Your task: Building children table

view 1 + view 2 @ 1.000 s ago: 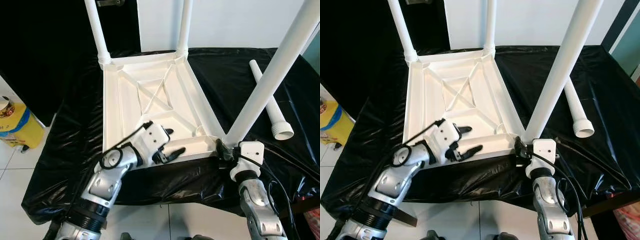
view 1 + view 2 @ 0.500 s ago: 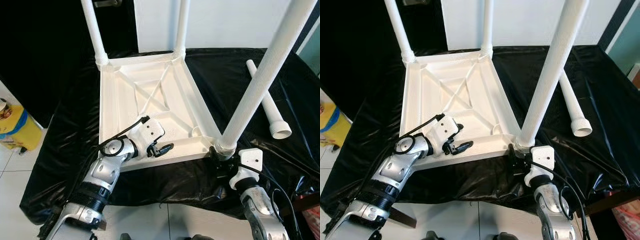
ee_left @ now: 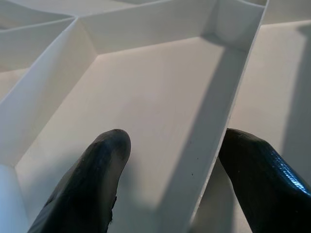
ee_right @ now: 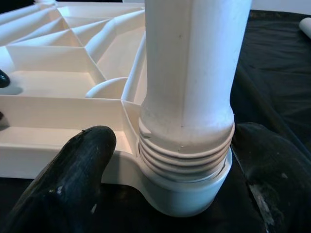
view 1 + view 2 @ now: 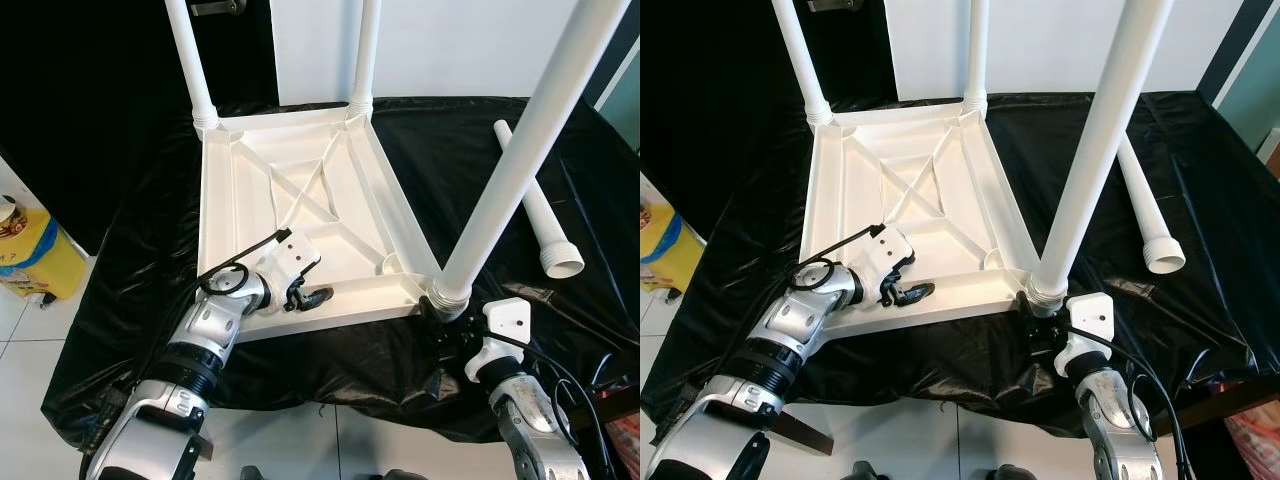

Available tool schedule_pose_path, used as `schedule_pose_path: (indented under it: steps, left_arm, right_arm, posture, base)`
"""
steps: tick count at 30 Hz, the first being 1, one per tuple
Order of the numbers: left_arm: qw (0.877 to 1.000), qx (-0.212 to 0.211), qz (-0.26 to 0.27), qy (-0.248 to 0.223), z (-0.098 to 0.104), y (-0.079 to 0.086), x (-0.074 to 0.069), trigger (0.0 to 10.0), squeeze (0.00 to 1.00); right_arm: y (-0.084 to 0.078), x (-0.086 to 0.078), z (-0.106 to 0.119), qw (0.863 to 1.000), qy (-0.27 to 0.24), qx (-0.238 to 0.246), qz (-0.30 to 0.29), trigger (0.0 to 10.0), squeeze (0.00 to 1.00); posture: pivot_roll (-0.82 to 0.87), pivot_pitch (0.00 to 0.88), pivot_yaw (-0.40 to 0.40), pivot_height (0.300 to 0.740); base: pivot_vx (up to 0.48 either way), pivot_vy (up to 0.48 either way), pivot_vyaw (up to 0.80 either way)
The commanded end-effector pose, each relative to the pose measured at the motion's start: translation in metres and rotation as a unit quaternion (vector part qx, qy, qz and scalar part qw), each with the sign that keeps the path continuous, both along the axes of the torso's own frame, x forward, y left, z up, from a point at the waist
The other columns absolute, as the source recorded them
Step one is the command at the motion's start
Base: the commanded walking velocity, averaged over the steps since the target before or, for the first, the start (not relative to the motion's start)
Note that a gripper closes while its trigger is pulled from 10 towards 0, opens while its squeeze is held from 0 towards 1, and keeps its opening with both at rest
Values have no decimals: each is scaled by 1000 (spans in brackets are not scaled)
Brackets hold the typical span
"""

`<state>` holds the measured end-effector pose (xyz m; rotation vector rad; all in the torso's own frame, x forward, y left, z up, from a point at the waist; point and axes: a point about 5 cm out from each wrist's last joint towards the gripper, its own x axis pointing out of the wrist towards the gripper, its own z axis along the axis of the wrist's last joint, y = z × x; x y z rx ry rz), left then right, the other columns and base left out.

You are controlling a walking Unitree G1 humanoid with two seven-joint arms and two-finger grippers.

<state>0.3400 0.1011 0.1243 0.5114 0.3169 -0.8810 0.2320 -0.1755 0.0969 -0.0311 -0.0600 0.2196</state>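
Tabletop (image 5: 300, 215) upside down on black sheet (image 5: 470, 150), ribbed underside up. Two legs (image 5: 190, 60) upright in the far corners. Third leg (image 5: 520, 150) standing in the near right corner socket, threaded collar seated at the socket rim; whether fully screwed home, hard to judge. Fourth leg (image 5: 535, 200) lying loose on the sheet, well right of the tabletop, flared end toward the near side.

Left gripper (image 5: 308, 297) at the tabletop's near edge, left of centre. Fingers (image 3: 92, 179) parted, one inside the rib compartment, the other in the next compartment along the near edge, straddling the wall between; contact with the plastic not certain from the wrist view.

Right gripper (image 5: 1035, 318) low at the near right corner, below the third leg's base. Fingers (image 4: 68, 184) spread wide on either side of the collar (image 4: 187, 160), not pressed against it.

Yellow container (image 5: 30, 250) on the tiled floor, left of the tabletop beyond the sheet's edge. White wall behind the far legs.
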Motion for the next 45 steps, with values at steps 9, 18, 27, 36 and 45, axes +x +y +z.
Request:
schedule_pose_path:
  steps: [9,18,27,36,45]
  left_arm:
    - [989,54,138,-30,-9,27,15,10000,0]
    - [988,59,139,-11,-9,33,17,0,0]
    - [986,50,157,-18,-4,36,21,0,0]
    - [992,28,124,-20,-1,17,16,10000,0]
    - [998,-66,22,15,2,-15,-6,10000,1000]
  right_arm:
    - [1,-20,5,998,-19,29,44,10000,0]
    - [-3,-22,11,998,-33,26,35,10000,0]
    - [1,-22,9,998,-31,31,37,10000,0]
    - [4,-17,9,998,-30,33,34,10000,0]
    - [7,-9,6,999,-26,33,23,10000,0]
  posture:
    - [-58,77,11,740]
    - [-63,86,34,740]
    - [-59,84,38,740]
    - [-57,84,36,740]
    - [-46,79,28,740]
  base:
    - [0,0,0]
    - [0,0,0]
    - [0,0,0]
    - [0,0,0]
    - [0,0,0]
